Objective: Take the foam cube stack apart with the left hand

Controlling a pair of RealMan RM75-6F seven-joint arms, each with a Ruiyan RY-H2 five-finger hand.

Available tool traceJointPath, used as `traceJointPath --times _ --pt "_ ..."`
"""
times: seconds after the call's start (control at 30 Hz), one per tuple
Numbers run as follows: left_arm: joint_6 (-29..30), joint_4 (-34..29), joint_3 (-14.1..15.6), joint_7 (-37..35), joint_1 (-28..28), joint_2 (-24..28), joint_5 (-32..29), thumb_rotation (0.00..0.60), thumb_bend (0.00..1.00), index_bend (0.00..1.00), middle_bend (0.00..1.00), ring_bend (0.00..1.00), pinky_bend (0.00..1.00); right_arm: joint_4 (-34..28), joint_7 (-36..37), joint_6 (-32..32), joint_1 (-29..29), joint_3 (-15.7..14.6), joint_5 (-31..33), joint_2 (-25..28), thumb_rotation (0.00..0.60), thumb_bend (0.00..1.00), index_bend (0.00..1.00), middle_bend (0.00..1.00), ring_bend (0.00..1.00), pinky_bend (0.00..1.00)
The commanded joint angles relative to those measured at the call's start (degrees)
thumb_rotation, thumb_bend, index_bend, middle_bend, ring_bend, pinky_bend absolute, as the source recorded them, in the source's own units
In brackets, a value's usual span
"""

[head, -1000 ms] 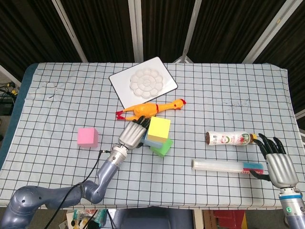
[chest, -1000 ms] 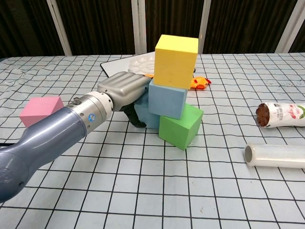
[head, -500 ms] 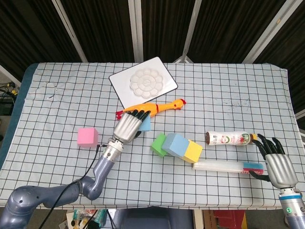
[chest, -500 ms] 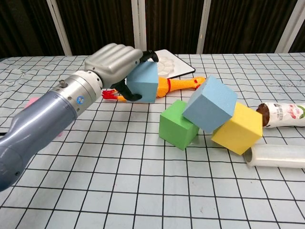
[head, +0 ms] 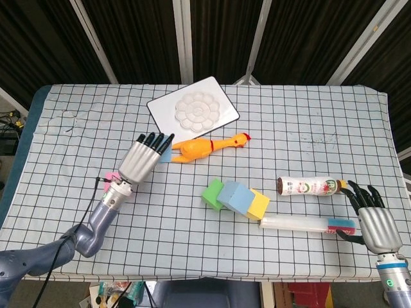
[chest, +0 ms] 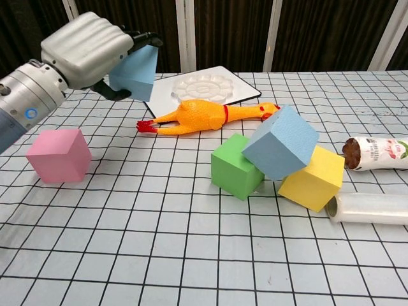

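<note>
Left hand (chest: 89,51) is raised above the table (head: 308,128), fingers wrapped around a blue cube (chest: 135,71), holding it clear of the surface, above and behind the pink cube (chest: 58,155). In the head view the left hand (head: 144,160) hides most of that cube and sits just left of the rubber chicken (head: 205,146). Rest of the stack is toppled mid-table: green cube (chest: 237,166) on the cloth, a second blue cube (chest: 280,141) tilted, leaning on the green one and on the yellow cube (chest: 312,178), all three touching. Yellow cube lies just beside the clear tube (chest: 370,208). A bottle (chest: 376,153) lies on its side behind the tube. Chicken lies on its side between the cubes and the white palette (chest: 201,89). Right hand (head: 372,218) is at the near right table edge, fingers extended and apart, holding nothing, beside the tube's end with its blue label; bottle cap is near the fingertips.
</note>
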Motion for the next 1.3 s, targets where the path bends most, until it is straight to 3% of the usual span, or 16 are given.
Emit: traceJointPath --times 0.03,0.2,0.43,0.7,0.87,1.07,1.3 --pt "0.7 6.8 1.0 -2.3 0.8 -0.2 1.5 0.600 0.43 0.17 0.38 0.41 0.54 0.0 -0.3 -0.1 0.0 0.0 0.0 -0.1 0.600 0.03 0.18 0.07 0.15 0.04" --pt "-0.3 13.6 0.9 -4.5 0.6 -2.4 1.5 0.600 0.41 0.17 0.38 0.39 0.54 -0.1 -0.6 -0.3 0.1 0.0 0.2 -0.2 0.600 0.03 0.18 0.07 0.15 0.04" --pt "-4.9 18.2 0.4 -6.0 1.1 -4.4 -1.0 0.600 0.36 0.16 0.34 0.31 0.47 0.0 -0.7 -0.4 0.2 0.0 0.2 -0.3 0.600 0.03 0.18 0.07 0.15 0.04" --pt "-9.5 16.2 -0.9 -4.1 1.5 -4.3 -4.1 0.600 0.12 0.03 0.13 0.03 0.22 0.0 -0.5 -0.6 0.3 0.0 0.3 -0.3 0.600 0.03 0.18 0.07 0.15 0.04" --pt "-11.8 7.0 -2.3 0.3 2.2 -0.5 -6.7 0.600 0.06 0.01 0.06 0.00 0.18 0.0 -0.5 -0.5 0.3 0.0 0.3 -0.3 0.600 0.03 0.18 0.07 0.15 0.04" --pt "-7.5 -7.3 -4.2 3.8 2.8 6.0 -6.0 0.600 0.01 0.00 0.04 0.00 0.18 0.0 -0.9 -0.7 0.4 -0.1 0.2 -0.4 0.600 0.03 0.18 0.07 0.15 0.04" --pt "-6.4 -25.8 -8.5 -2.2 3.0 10.0 -8.2 0.600 0.01 0.00 0.04 0.00 0.17 -0.2 -1.0 -0.4 0.3 -0.1 0.1 -0.5 0.600 0.03 0.18 0.07 0.15 0.04"
